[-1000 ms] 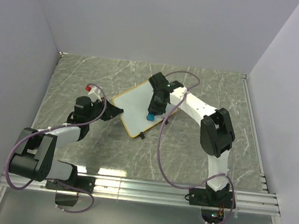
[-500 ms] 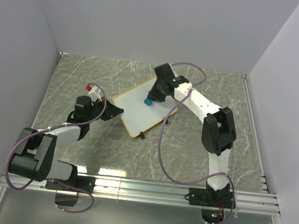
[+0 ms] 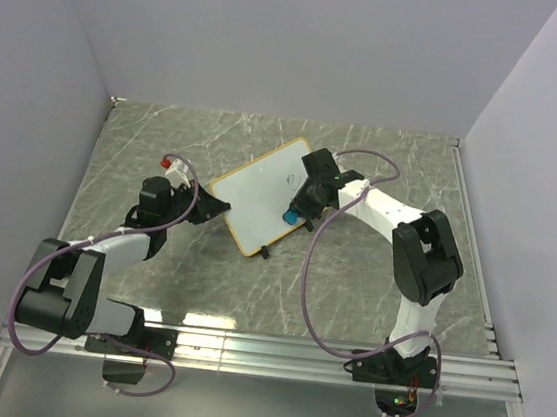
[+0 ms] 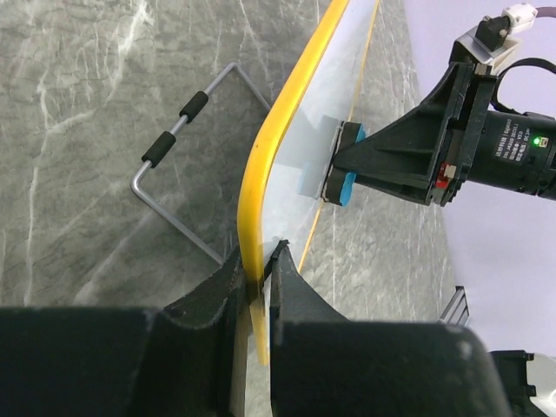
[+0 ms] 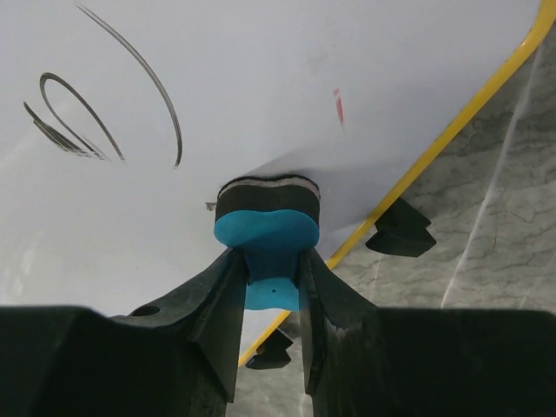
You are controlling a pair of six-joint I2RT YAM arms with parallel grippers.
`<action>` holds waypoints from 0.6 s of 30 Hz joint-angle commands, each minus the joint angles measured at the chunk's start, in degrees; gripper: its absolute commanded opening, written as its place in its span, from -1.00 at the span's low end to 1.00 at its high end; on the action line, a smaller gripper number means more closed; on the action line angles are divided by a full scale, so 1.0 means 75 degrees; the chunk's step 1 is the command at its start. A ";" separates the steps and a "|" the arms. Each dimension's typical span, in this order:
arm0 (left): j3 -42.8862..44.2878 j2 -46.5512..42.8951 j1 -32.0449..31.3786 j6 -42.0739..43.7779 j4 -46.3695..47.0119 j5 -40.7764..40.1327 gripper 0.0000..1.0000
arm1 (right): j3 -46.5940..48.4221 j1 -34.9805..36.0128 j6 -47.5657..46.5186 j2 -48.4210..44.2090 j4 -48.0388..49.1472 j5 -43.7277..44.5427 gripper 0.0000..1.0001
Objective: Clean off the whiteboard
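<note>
The whiteboard (image 3: 254, 201) with its yellow-tan frame stands tilted on the marble table. My left gripper (image 3: 208, 207) is shut on its left corner, and the left wrist view shows the frame edge (image 4: 278, 139) pinched between the jaws of my left gripper (image 4: 258, 261). My right gripper (image 3: 294, 210) is shut on a blue eraser (image 3: 289, 216), whose felt face presses on the board near its near-right edge. In the right wrist view the eraser (image 5: 268, 228) sits between the fingers of my right gripper (image 5: 271, 261). Black scribbles (image 5: 104, 122) and a small red mark (image 5: 338, 106) show on the white surface (image 5: 278, 61).
A small red and white object (image 3: 169, 166) is the cable connector on my left gripper. A grey wire stand (image 4: 174, 148) with black grips juts out behind the board. Two black feet (image 5: 400, 230) hang under its frame. Grey walls close three sides; a metal rail (image 3: 322, 354) runs along the near edge.
My right gripper swept the eraser from the board's near-right part up toward the far corner, then back down to the near-right edge. The left gripper and the board held still.
</note>
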 commanded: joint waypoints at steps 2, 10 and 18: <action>0.0046 0.0263 -0.0041 0.0493 -0.1035 -0.0339 -0.99 | 0.0676 0.0048 0.0146 0.0437 0.0041 0.0204 -1.00; -0.0106 0.0287 -0.0041 0.0445 -0.0929 -0.0292 -0.99 | 0.3349 0.0048 0.0298 0.1537 -0.0580 0.0157 -1.00; -0.0200 0.0111 -0.0146 0.0457 -0.1046 -0.0362 -0.99 | 0.3506 -0.0116 0.0813 0.2149 -0.0476 -0.0007 -1.00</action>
